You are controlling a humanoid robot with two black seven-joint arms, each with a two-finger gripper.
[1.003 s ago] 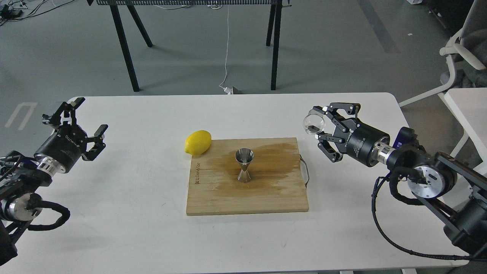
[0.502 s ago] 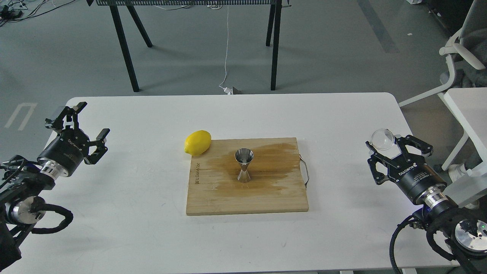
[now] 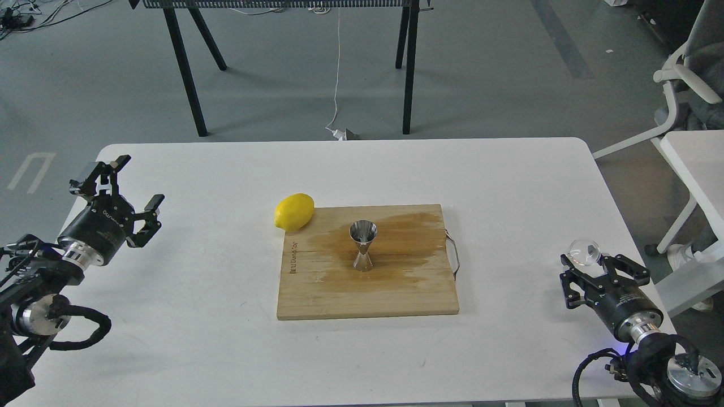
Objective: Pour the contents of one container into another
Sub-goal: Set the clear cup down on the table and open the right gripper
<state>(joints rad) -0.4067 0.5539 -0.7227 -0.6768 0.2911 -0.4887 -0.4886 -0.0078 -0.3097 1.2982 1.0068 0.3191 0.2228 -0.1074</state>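
Standing upright near the middle of the wooden board (image 3: 367,282), the steel jigger (image 3: 362,246) shows its open upper cone to the head view, with its lower cone resting on a darker, stained patch of the wood. The board lies flat on the white bench (image 3: 226,350), and a thin wire handle (image 3: 454,254) sticks out from its right edge. A yellow lemon (image 3: 294,212) lies on the bench at the board's far-left corner, touching or just beside the wood; which of the two cannot be told.

The clear glass cup (image 3: 584,252) is far off to the right, near the bench's right edge and well apart from the jigger. It sits at the tip of the right hand (image 3: 600,270), whose black fingers spread to either side just behind it. Those fingers hold the cup. Whether the cup holds anything is unclear.

The left hand (image 3: 120,187) hangs over the bench's left edge, its fingers spread wide with nothing between them, well away from the board and the lemon.

Beyond the bench, black table legs (image 3: 186,73) stand on the grey floor, and a white cable (image 3: 337,85) runs down between them.
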